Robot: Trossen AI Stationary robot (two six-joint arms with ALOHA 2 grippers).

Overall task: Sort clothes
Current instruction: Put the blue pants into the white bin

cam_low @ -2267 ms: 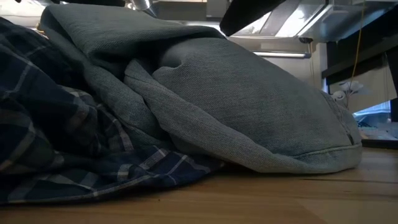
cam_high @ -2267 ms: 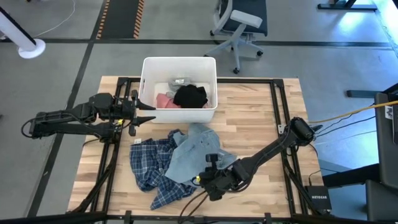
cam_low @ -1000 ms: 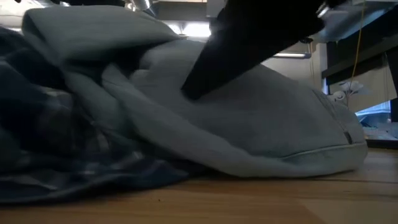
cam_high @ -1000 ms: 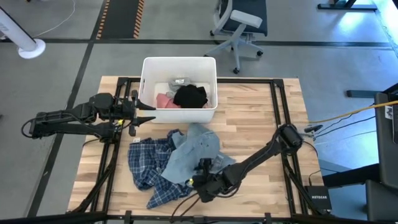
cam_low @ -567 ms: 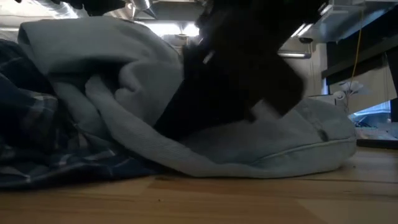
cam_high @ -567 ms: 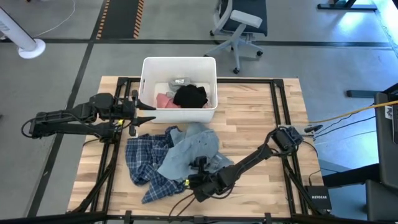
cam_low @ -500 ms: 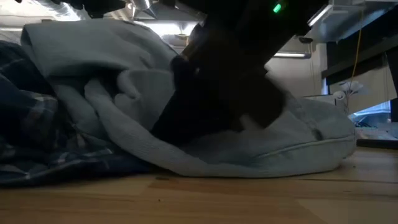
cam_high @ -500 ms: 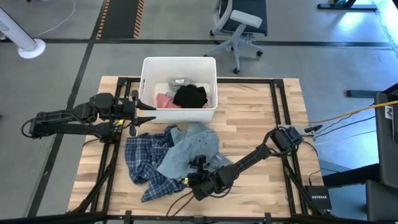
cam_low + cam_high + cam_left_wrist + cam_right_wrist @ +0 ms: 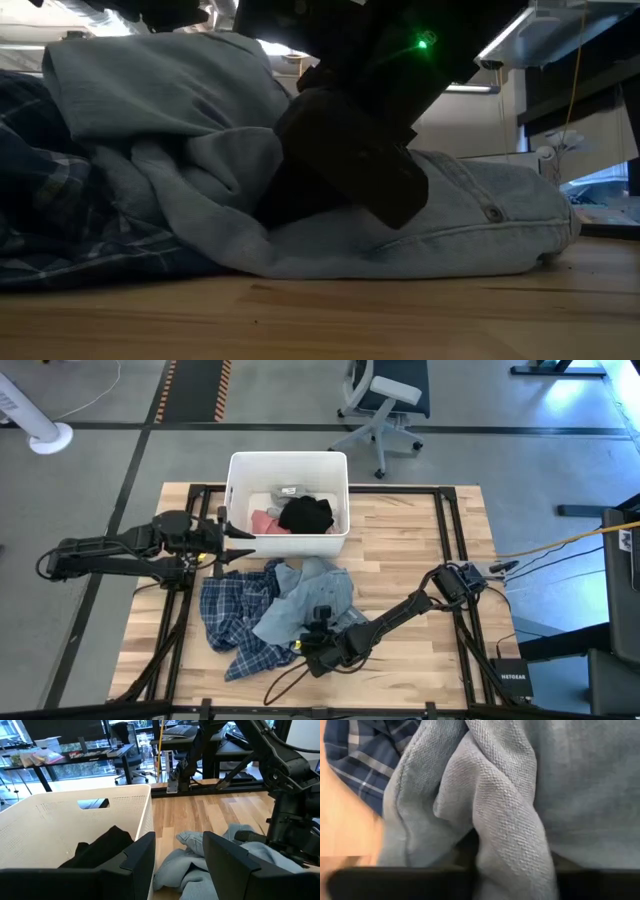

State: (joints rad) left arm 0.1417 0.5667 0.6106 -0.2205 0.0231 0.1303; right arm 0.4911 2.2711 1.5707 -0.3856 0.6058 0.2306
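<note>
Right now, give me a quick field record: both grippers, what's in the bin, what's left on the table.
left gripper: open, hovering by the bin's left side, holding nothing
right gripper: pressed into the grey-blue garment; it is closing, with the fabric between its fingers
bin: white, at the table's far edge; holds a black piece, a pink piece and a small white piece
table: grey-blue garment lying over a plaid shirt
</note>
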